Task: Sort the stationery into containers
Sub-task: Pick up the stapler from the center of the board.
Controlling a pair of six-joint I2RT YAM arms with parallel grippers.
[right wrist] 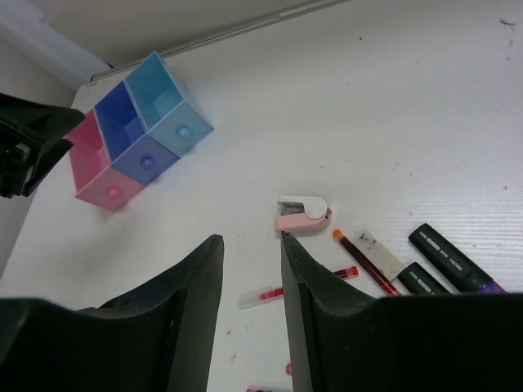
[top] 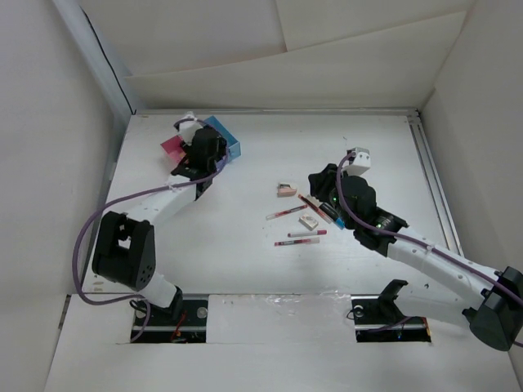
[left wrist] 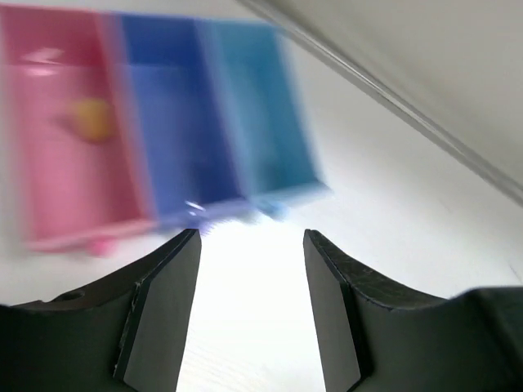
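Observation:
The three joined containers, pink (top: 170,147), medium blue and light blue (top: 226,136), sit at the far left. They show blurred in the left wrist view (left wrist: 172,131) and sharp in the right wrist view (right wrist: 135,135). My left gripper (top: 192,152) hangs over them, open and empty (left wrist: 249,245). A small orange-beige thing (left wrist: 90,118) lies in the pink bin. My right gripper (top: 320,181) is open and empty (right wrist: 249,241), right by the stationery: a pink-and-white eraser (right wrist: 304,216), red pens (right wrist: 368,261), a white eraser (right wrist: 380,251) and dark markers (right wrist: 445,253).
More pens (top: 298,238) and a beige eraser (top: 308,221) lie toward the table's middle. White walls close in the table on the left, back and right, with a metal rail (top: 433,180) along the right edge. My left gripper shows at the left edge of the right wrist view (right wrist: 24,147).

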